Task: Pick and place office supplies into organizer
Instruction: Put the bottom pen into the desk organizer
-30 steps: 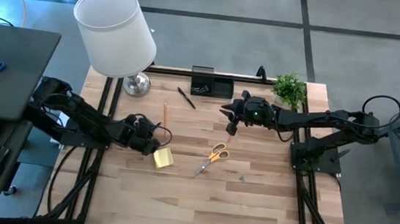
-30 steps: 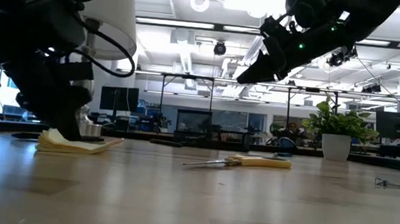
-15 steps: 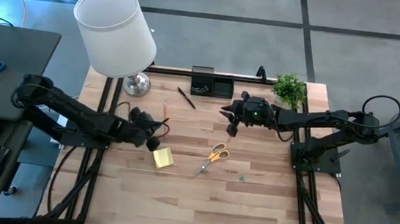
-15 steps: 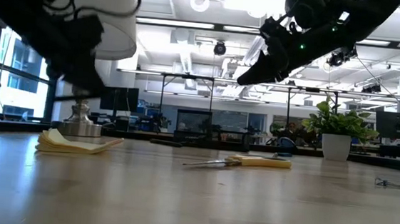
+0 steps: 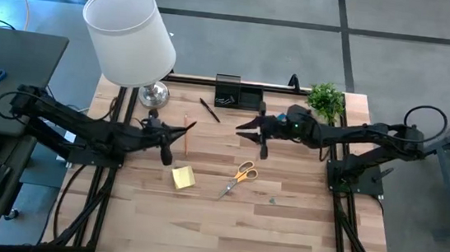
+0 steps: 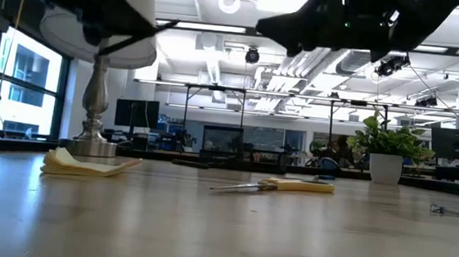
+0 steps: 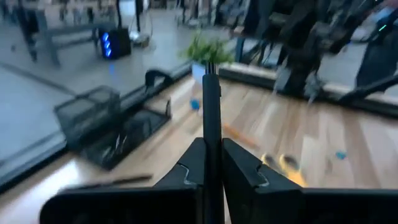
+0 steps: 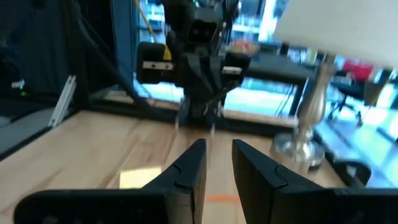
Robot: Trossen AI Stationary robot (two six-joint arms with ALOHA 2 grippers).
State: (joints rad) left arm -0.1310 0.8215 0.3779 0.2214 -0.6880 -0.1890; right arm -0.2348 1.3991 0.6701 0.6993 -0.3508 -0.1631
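**Left gripper** (image 7: 210, 163): raised over the left-centre of the table (image 5: 281, 231), fingers pressed together on the held black pen (image 7: 211, 106), which pokes forward past the tips. The pen is judged light, rigid and smooth, so it is apt to swivel in a grip this near one end. A hold nearer the middle would serve better.

**Sticky-note pad** (image 5: 183, 177): lies flat, near of the left gripper. It is soft and its sheets fan, so take it across the edges.

**Loose black pen** (image 5: 208, 109): lies on the table, far centre, apart from the organizer.

**Organizer** (image 5: 248, 101): stands at the far edge, centre.

**Orange-handled scissors** (image 5: 243, 175): lie at mid-table. They are stiff. Grasp them at the pivot.

**Right gripper** (image 8: 217, 152): held aloft right of centre, fingers a narrow gap apart, with nothing evident between them.
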